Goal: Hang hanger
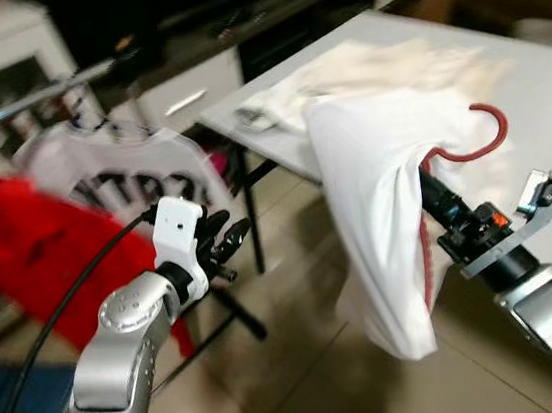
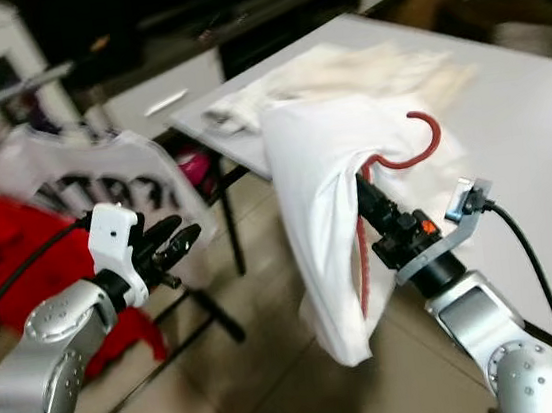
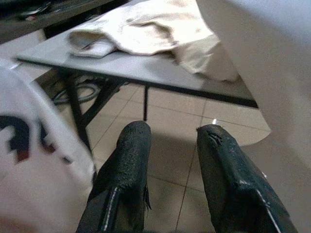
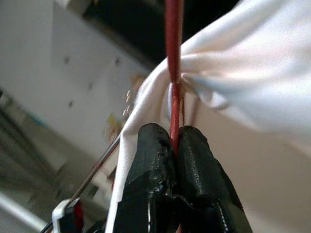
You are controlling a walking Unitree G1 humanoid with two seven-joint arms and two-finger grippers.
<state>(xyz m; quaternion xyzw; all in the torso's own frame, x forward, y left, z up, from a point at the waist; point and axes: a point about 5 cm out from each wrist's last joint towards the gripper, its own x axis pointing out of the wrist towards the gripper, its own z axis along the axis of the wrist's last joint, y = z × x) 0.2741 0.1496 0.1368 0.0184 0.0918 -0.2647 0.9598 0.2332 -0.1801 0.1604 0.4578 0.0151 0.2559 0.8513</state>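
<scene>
judging by how it hangs in the left eye view, the red hanger (image 1: 470, 142) is light and stiff, while the white shirt (image 1: 379, 224) draped over it is soft and will swing, so the hold belongs on the bare red wire just below the hook rather than on cloth. the right gripper (image 1: 434, 197) reaches up under the shirt, with the hook curling just above and beyond its fingertips. the left gripper (image 1: 225, 243) hangs apart to the side, near a printed white shirt (image 1: 120, 170) and a red garment (image 1: 19, 248) on a metal rail (image 1: 22, 105).

in the right eye view, the grey table (image 2: 537, 114) lies past the right gripper, and a cream cloth heap (image 2: 340, 73) rests on it beyond the hook.

in the left wrist view, the left fingers (image 3: 126, 170) stand well open with nothing between them, tiled floor (image 3: 170, 145) beyond the tips.

in the right wrist view, the right fingers (image 4: 150, 184) are pinched tight on the thin red wire, which runs straight out past the tips; white cloth bunches on it just beyond. the wire looks smooth, so it could twist in the grip.
</scene>
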